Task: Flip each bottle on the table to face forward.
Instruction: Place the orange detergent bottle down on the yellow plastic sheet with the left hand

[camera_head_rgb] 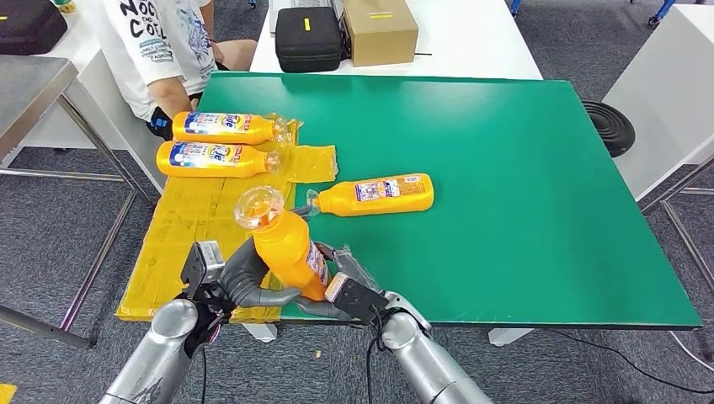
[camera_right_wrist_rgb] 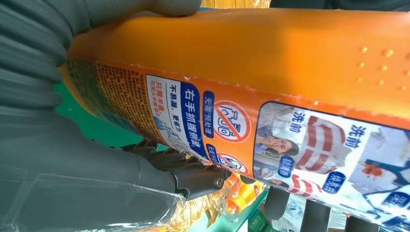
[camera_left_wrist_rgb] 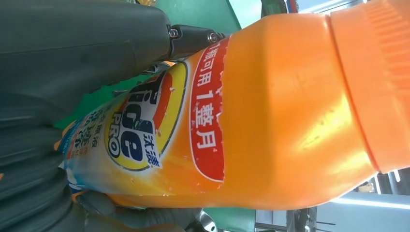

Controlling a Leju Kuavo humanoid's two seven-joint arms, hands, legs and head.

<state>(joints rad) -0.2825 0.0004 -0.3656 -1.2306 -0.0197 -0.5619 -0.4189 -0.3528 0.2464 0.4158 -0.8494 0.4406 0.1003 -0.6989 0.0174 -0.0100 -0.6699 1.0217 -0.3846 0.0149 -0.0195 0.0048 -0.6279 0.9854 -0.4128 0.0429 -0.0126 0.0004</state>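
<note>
At the lower left of the head view: the right hand [camera_head_rgb: 349,290] grips the raised bottle [camera_head_rgb: 286,248], tilted, cap up.
Table [camera_head_rgb: 522,202]: third bottle [camera_head_rgb: 379,194] lies centre-left.
Yellow sheet [camera_head_rgb: 194,227]: two bottles [camera_head_rgb: 221,128] [camera_head_rgb: 215,159] lie upper left.
Left wrist view: fingers [camera_left_wrist_rgb: 72,53] stand open either side of the bottle.
Right wrist view: fingers [camera_right_wrist_rgb: 72,159] clasp the back label.

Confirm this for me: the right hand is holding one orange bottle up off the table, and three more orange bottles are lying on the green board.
Not quite. The right hand does hold the raised bottle, but the head view shows one bottle on the green board; the other two lie on the yellow sheet.
</note>
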